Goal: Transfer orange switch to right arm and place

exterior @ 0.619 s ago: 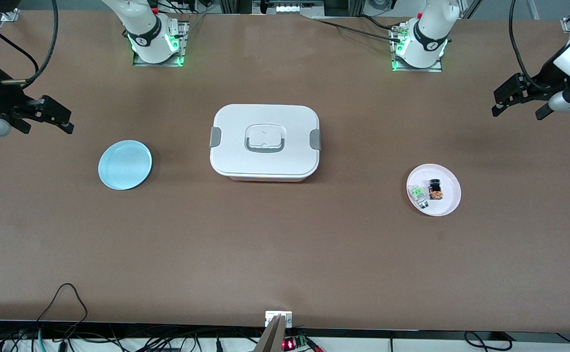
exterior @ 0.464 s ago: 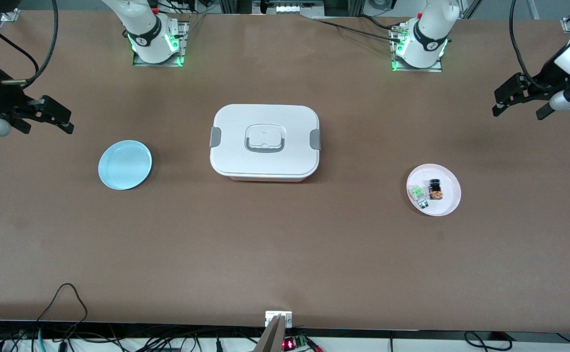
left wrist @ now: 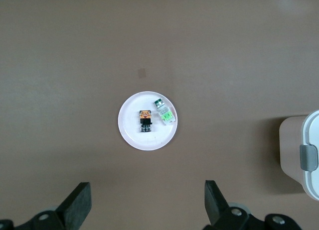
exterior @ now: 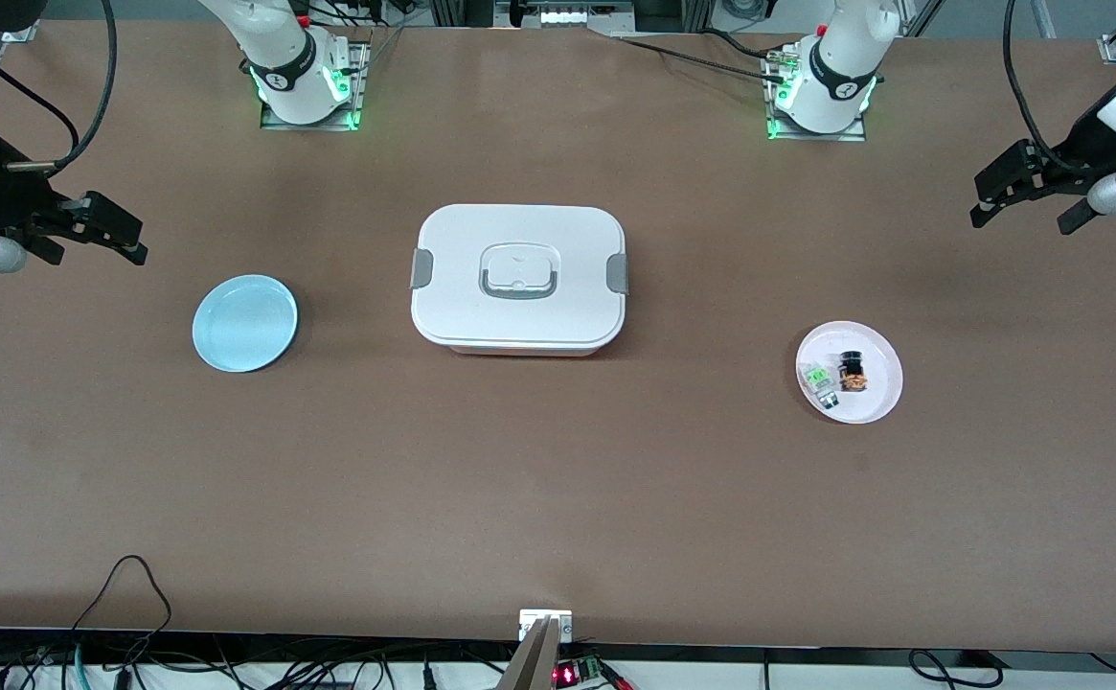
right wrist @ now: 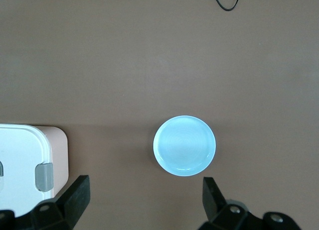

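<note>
The orange switch (exterior: 853,372) is a tiny black part with an orange-tan end, and it lies on a small white plate (exterior: 874,402) toward the left arm's end of the table. It also shows in the left wrist view (left wrist: 145,120) on that plate (left wrist: 132,138). My left gripper (exterior: 1018,218) is open and empty, in the air above bare table near that end, well apart from the plate; its jaws show wide apart in its wrist view (left wrist: 147,190). My right gripper (exterior: 93,254) is open and empty above the table at the right arm's end (right wrist: 145,184).
A small clear-white part with a green marking (exterior: 818,380) lies beside the switch on the same plate (left wrist: 164,112). A light blue plate (exterior: 244,323) sits toward the right arm's end (right wrist: 185,146). A closed white lidded box (exterior: 517,278) stands mid-table.
The left gripper has risen very slightly. The right gripper has barely moved. Nothing on the table has moved.
</note>
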